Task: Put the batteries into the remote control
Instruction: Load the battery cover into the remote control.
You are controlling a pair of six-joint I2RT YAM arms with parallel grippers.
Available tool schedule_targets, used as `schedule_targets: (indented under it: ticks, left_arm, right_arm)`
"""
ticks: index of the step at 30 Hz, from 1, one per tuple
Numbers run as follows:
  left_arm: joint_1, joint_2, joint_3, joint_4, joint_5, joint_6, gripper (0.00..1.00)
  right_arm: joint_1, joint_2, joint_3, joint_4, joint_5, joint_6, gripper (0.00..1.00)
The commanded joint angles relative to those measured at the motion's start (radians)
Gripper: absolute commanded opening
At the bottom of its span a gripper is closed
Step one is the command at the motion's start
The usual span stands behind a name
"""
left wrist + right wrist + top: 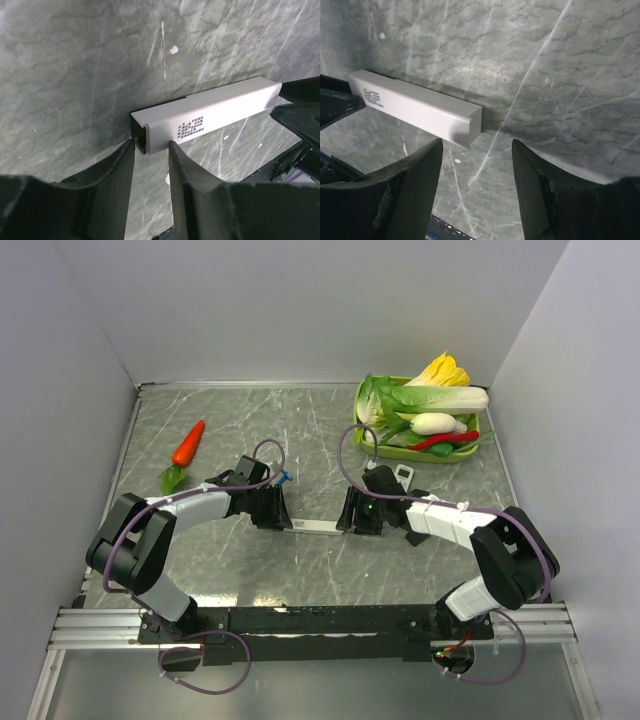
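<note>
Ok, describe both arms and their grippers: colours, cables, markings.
The left arm and right arm: black joints, white link covers, a purple cable looping along each. The left gripper and right gripper: black, with broad matte fingers. A small green light shows near the right wrist.

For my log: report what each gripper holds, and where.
Right gripper open, holding nothing. Left gripper fingertips flank the remote control at its end; grip unclear.

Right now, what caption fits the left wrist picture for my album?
Left gripper framing one end of the slim white remote on a marbled table.
</note>
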Motion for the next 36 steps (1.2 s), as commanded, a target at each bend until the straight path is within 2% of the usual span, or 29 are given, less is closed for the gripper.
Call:
schedule_targets:
  ticks: [1, 6, 13, 21, 25, 29, 36]
  left_arm:
    - [-0.004, 0.018, 0.023, 0.03, -0.005, -0.007, 0.37]
    - [-0.006, 0.015, 0.017, 0.036, -0.008, -0.013, 0.34]
    - [-0.006, 0.029, 0.015, 0.042, 0.01, -0.02, 0.3]
    - [-0.006, 0.029, 0.011, 0.042, 0.009, -0.02, 0.28]
    - [-0.006, 0.032, 0.012, 0.041, 0.012, -0.02, 0.28]
    - [-0.006, 0.035, 0.018, 0.041, 0.017, -0.02, 0.28]
    - [-0.007, 0.036, 0.02, 0.054, 0.029, -0.028, 0.28]
  right_arm:
    - [-0.007, 0.028, 0.017, 0.026, 0.007, -0.002, 0.63]
    - [-0.007, 0.034, 0.031, 0.02, 0.018, -0.007, 0.6]
    - [-0.007, 0.054, 0.05, 0.013, 0.009, -0.008, 0.49]
    - [-0.007, 0.08, 0.071, 0.0, 0.004, -0.022, 0.29]
    - [-0.006, 0.101, 0.102, -0.036, 0.009, -0.033, 0.15]
    - [-0.004, 0.149, 0.128, -0.073, 0.006, -0.048, 0.13]
    - [0.024, 0.222, 0.178, -0.13, -0.002, -0.071, 0.16]
